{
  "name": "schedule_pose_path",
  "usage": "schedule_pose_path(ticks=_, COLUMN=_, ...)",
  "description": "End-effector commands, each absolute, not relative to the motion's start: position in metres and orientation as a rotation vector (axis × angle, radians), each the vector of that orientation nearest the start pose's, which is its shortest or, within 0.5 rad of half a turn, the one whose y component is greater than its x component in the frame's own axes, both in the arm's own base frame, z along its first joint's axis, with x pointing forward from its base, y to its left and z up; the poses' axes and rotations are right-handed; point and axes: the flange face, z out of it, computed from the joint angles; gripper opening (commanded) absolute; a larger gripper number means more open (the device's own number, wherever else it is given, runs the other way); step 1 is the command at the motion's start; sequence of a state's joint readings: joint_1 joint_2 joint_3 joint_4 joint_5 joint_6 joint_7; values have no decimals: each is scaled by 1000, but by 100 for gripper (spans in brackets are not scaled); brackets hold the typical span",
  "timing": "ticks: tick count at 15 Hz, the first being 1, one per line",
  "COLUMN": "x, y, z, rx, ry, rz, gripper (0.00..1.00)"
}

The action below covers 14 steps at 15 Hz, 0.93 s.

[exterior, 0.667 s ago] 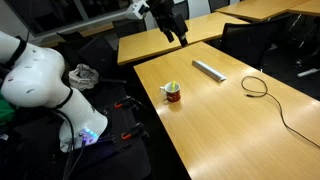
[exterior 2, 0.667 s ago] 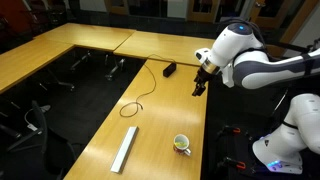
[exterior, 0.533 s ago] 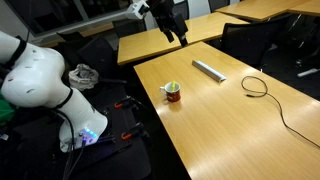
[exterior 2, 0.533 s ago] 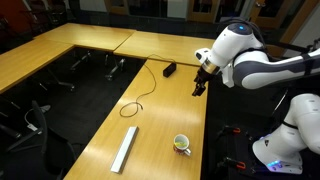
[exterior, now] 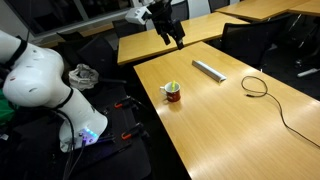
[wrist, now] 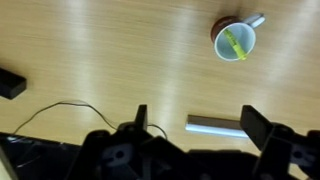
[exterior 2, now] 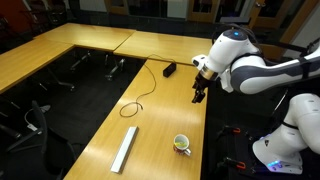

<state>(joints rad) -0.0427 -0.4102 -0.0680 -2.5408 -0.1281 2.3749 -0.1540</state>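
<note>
Only the wrist view clearly shows the hand (wrist: pixel 195 116) spread wide, empty, and something yellow-green inside the mug (wrist: pixel 234 40).

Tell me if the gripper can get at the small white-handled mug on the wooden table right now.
Probably yes. The open gripper hangs above the wooden table; the small white-handled mug stands alone on bare wood, with the flat grey bar and black cable lying apart from it.

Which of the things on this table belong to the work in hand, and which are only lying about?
In hand, likely: open gripper, hovering; yellow-green thing, seen inside the mug in the wrist view; mug nearby.
Lying about: grey bar; black cable; black box.
</note>
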Motion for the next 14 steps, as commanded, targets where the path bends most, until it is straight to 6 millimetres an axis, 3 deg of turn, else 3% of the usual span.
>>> schedule_pose_path(ticks=1, x=436, y=-26, z=403, rx=-3142, ry=-388, rz=-277, gripper=100)
schedule_pose_path(ticks=5, x=443, y=4, z=337, rx=-3083, ry=-566, rz=-141, gripper=100)
schedule_pose_path(ticks=10, x=450, y=21, z=255, rx=-3051, ry=-753, rz=-110, gripper=100)
schedule_pose_path(ticks=13, x=450, y=33, z=223, rx=-3027, ry=-835, rz=-69, gripper=100)
schedule_pose_path(ticks=14, x=444, y=31, z=228, rx=-3044, ry=-800, rz=-45, gripper=100)
